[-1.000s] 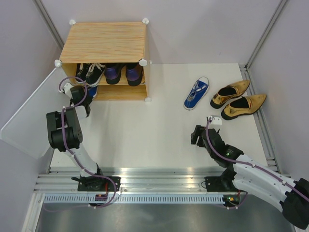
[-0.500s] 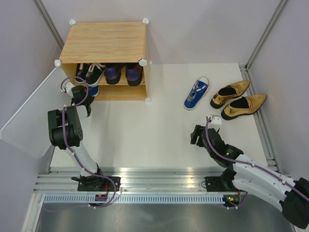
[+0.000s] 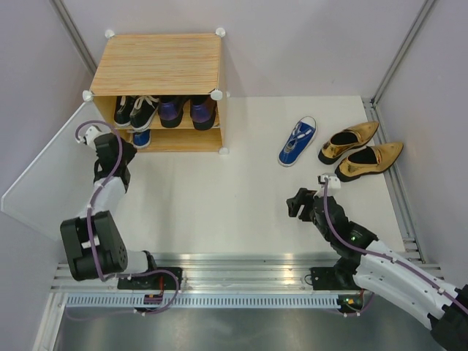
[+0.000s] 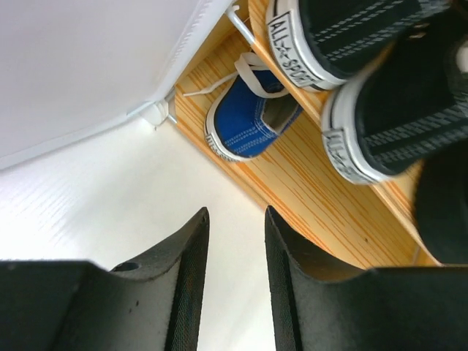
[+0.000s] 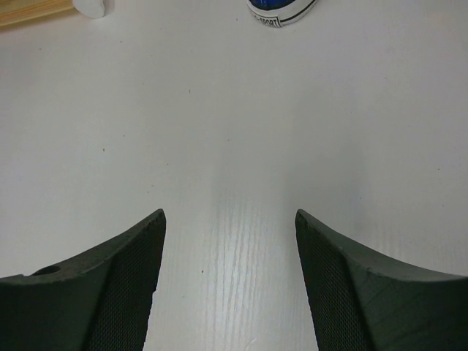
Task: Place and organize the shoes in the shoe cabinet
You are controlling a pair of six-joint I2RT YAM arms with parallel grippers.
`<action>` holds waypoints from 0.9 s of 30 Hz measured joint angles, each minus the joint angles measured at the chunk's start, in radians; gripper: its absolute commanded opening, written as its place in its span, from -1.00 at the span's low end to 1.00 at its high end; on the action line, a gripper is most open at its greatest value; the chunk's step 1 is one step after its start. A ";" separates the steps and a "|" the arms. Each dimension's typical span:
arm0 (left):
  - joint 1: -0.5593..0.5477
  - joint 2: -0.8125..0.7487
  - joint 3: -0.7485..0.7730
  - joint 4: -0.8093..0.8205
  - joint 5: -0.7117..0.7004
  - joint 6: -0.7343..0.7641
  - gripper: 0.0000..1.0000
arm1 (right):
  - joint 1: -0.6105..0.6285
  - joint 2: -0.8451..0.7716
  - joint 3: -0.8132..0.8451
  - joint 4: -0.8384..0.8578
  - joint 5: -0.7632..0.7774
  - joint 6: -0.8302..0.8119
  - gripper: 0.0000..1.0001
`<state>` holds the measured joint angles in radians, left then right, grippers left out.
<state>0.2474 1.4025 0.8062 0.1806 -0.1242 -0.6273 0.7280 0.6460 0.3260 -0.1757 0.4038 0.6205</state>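
Note:
The shoe cabinet (image 3: 157, 66) stands at the back left. On its upper shelf sit two black sneakers (image 3: 136, 111) and two purple heels (image 3: 189, 111). One blue sneaker (image 3: 141, 137) lies on the lower shelf at the left, heel outward (image 4: 248, 121). My left gripper (image 3: 123, 148) hovers just in front of it, open and empty (image 4: 236, 213). The other blue sneaker (image 3: 297, 141) and two gold heels (image 3: 360, 151) lie on the table at the right. My right gripper (image 3: 296, 204) is open above bare table (image 5: 230, 216), short of that blue sneaker (image 5: 282, 10).
The cabinet's pale door panel (image 3: 44, 175) hangs open to the left, beside my left arm. A white corner connector (image 3: 223, 151) marks the cabinet's front right foot (image 5: 92, 7). Grey walls close in the sides and back. A metal rail (image 3: 234, 270) runs along the near edge.
My left gripper has started to open and risen in front of the cabinet, its arm swinging left. The right arm has shifted only slightly.

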 measured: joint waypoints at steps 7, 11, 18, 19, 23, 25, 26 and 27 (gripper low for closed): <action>-0.051 -0.278 0.005 -0.255 0.044 0.024 -0.11 | -0.002 -0.009 0.037 -0.061 0.034 0.000 0.54; -0.190 -0.416 0.043 -0.347 0.050 0.098 -0.04 | -0.027 0.121 0.157 -0.116 0.103 0.000 0.60; -0.486 -0.466 0.085 -0.443 0.042 0.293 0.08 | -0.142 0.394 0.374 -0.123 0.123 -0.017 0.65; -0.510 -0.465 0.085 -0.470 0.034 0.314 0.09 | -0.160 0.447 0.414 -0.122 0.112 -0.019 0.66; -0.597 -0.504 0.083 -0.516 0.015 0.362 0.15 | -0.263 0.616 0.531 -0.087 0.059 -0.019 0.73; -0.623 -0.544 0.083 -0.523 0.013 0.381 0.16 | -0.304 0.706 0.576 -0.063 0.017 -0.019 0.78; -0.628 -0.559 0.083 -0.524 0.010 0.386 0.17 | -0.320 0.753 0.599 -0.052 0.005 -0.019 0.80; -0.629 -0.575 0.083 -0.523 0.005 0.390 0.17 | -0.333 0.799 0.622 -0.045 -0.008 -0.019 0.81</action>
<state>-0.3820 0.8276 0.8890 -0.3424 -0.1196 -0.2371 0.3954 1.4448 0.9482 -0.2203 0.3954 0.6010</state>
